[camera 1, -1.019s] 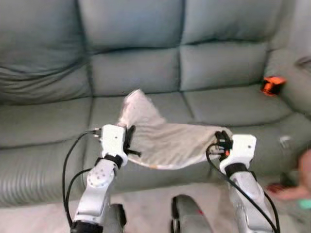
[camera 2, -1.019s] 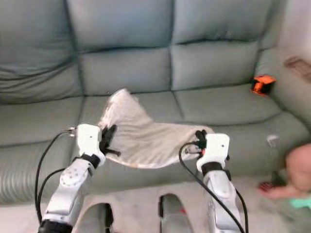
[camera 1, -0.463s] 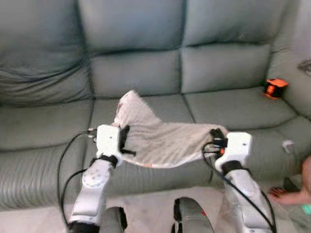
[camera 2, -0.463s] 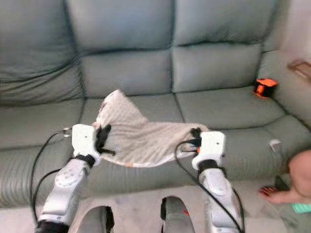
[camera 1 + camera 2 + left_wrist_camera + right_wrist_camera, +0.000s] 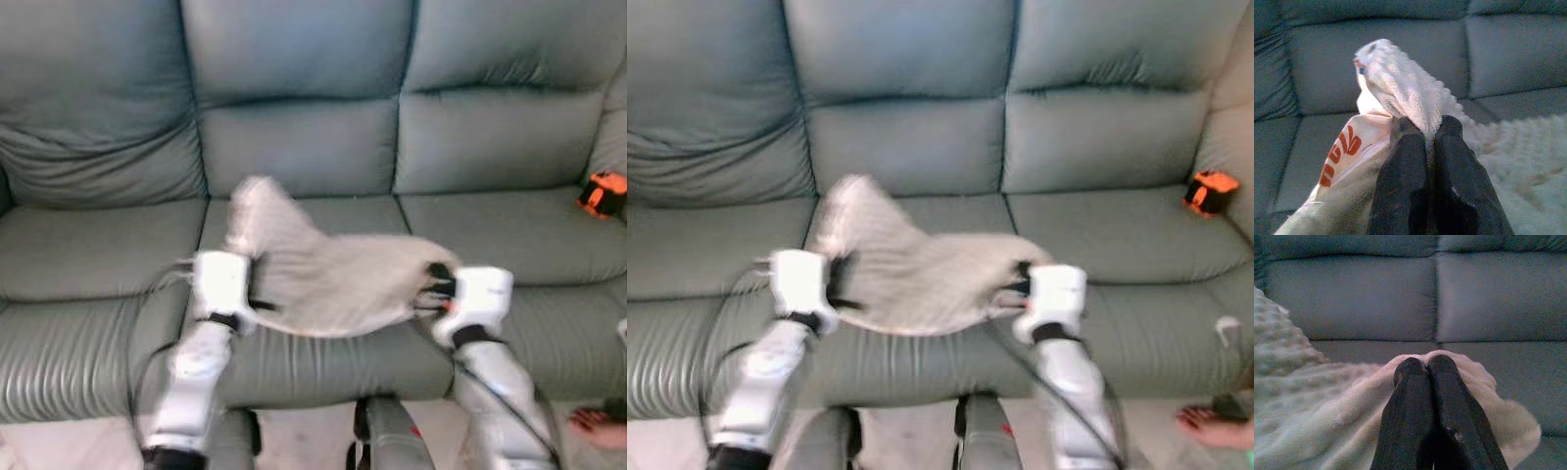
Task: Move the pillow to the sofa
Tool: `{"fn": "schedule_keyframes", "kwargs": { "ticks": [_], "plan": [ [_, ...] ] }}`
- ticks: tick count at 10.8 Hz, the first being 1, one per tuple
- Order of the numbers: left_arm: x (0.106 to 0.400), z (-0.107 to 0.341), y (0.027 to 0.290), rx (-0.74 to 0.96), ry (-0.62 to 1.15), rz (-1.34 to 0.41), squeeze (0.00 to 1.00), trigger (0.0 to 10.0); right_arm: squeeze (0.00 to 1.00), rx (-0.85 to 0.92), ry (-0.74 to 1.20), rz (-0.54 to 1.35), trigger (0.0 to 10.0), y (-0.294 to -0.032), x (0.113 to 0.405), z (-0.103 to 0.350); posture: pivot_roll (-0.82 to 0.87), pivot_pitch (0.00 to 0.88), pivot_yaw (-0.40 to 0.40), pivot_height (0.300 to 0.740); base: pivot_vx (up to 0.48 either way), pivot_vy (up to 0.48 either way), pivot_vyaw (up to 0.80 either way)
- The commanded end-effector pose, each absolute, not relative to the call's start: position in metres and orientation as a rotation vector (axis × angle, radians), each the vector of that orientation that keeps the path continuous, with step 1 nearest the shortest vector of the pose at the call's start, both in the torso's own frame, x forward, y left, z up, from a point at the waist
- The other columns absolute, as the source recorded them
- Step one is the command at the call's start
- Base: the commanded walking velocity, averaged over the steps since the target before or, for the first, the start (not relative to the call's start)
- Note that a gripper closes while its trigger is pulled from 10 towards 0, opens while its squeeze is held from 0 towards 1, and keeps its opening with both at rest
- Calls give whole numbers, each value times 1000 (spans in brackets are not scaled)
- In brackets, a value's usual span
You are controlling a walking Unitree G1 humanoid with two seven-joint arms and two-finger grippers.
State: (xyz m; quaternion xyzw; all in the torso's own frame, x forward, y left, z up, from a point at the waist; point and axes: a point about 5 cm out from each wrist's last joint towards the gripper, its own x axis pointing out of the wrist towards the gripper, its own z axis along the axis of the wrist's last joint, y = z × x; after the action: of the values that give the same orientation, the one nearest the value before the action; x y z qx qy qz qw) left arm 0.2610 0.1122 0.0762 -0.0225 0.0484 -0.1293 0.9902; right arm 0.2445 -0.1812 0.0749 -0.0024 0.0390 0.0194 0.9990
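Note:
A limp cream, knobbly-textured pillow (image 5: 328,279) hangs stretched between my two grippers over the middle seat of the grey-green sofa (image 5: 294,147). My left gripper (image 5: 257,292) is shut on its left edge, where an upturned corner (image 5: 1386,63) and orange print (image 5: 1339,152) show. On the other side my right gripper (image 5: 429,290) is shut on the right edge (image 5: 1474,382). The head views are blurred.
An orange object (image 5: 602,193) lies on the sofa's right seat near the armrest. A person's foot (image 5: 1215,428) rests on the floor at the lower right. My own legs (image 5: 382,441) stand close to the sofa's front edge.
The whole picture has shifted right and blurred, so the camera has moved. The pillow stays held between both grippers at about the same height over the seat.

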Motion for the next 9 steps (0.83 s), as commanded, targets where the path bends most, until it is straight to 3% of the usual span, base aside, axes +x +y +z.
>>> {"fn": "schedule_keyframes", "kwargs": {
  "ticks": [1, 6, 9],
  "plan": [
    [258, 75, 123, -23, 110, -227, 0, 10000, 0, 9, 76, 53, 10000, -177, 246, 79, -40, 0, 17, 650, 0, 0, 0],
    [275, 62, 145, -22, 277, -89, 0, 10000, 0, -35, 184, -41, 10000, -207, 244, 88, -60, 150, 41, 650, 0, 0, 0],
    [302, 37, 141, -13, 451, -58, 0, 10000, 0, -111, 207, -86, 10000, -248, 268, 100, -96, 209, 60, 650, 0, 0, 0]
  ]
}}
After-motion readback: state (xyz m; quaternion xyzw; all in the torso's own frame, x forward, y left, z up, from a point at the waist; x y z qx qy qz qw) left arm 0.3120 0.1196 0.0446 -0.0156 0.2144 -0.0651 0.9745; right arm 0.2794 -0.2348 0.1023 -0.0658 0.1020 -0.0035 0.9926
